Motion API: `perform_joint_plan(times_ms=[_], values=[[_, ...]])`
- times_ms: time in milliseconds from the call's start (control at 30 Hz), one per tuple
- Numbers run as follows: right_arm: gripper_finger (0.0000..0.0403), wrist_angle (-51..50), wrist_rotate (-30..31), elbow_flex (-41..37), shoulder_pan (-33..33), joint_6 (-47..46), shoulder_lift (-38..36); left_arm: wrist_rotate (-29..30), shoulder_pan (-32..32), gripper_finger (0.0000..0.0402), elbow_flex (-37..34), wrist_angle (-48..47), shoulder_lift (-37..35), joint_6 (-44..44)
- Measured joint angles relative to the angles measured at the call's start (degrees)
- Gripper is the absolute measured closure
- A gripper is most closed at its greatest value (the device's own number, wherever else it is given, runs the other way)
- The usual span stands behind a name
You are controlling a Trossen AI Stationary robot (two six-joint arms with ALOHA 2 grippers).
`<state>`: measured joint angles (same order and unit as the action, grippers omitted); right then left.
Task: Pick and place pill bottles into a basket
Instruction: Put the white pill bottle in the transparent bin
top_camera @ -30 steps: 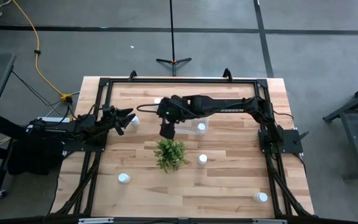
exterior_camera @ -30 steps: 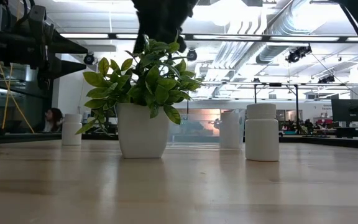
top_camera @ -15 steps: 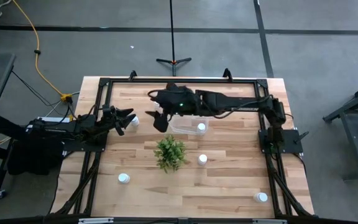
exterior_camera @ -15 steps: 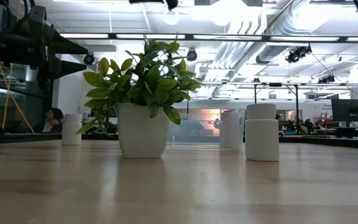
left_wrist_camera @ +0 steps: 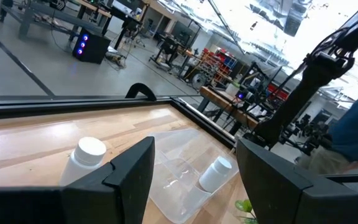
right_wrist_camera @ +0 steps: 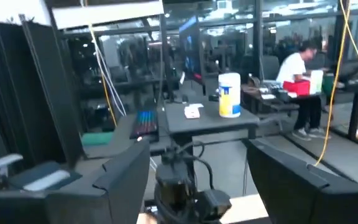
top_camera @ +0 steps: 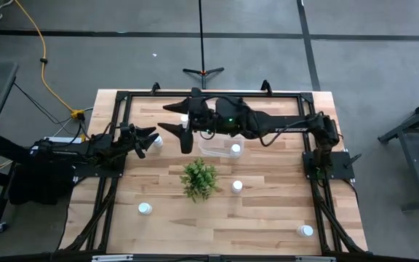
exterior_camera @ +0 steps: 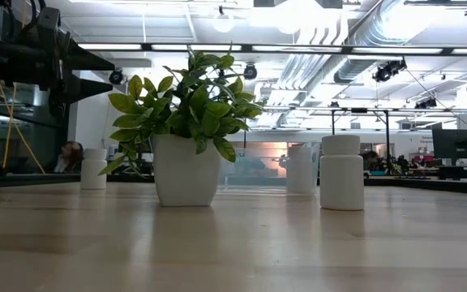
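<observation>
Six bottles visible: one in bin, one just beside left gripper, fingers spread, at table's left edge. Right gripper raised near bin's left end, fingers spread, empty. Others scattered around plant.

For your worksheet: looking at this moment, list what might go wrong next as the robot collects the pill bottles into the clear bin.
1. The right gripper is close to the left gripper, with a pill bottle between them; the arms might collide.
2. The potted plant stands just in front of the clear bin, so low reaches toward the front bottles could knock it.
</observation>
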<state>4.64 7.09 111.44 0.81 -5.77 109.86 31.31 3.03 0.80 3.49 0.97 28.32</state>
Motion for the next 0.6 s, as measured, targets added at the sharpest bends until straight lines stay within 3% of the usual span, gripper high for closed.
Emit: perform_joint_plan(times_ms=[167,267,433,600], values=[[0.0144,4.3,-1.3,-8.8,-0.5,-5.1,0.0,0.0,0.0,0.014,0.0,0.0,0.0,0.0],[0.0144,5.9,2.3,-16.2,-0.3,-5.3,-2.7,0.0,0.0,0.014,0.0,0.1,0.0,0.0],[0.0144,7.5,9.5,-31.2,0.3,-4.3,-15.7,-0.5,0.0,0.014,0.0,0.0,0.0,0.0],[0.0144,14.0,7.2,-51.5,0.3,-6.7,-30.2,-1.7,0.0,0.014,0.0,0.0,-0.1,0.0]])
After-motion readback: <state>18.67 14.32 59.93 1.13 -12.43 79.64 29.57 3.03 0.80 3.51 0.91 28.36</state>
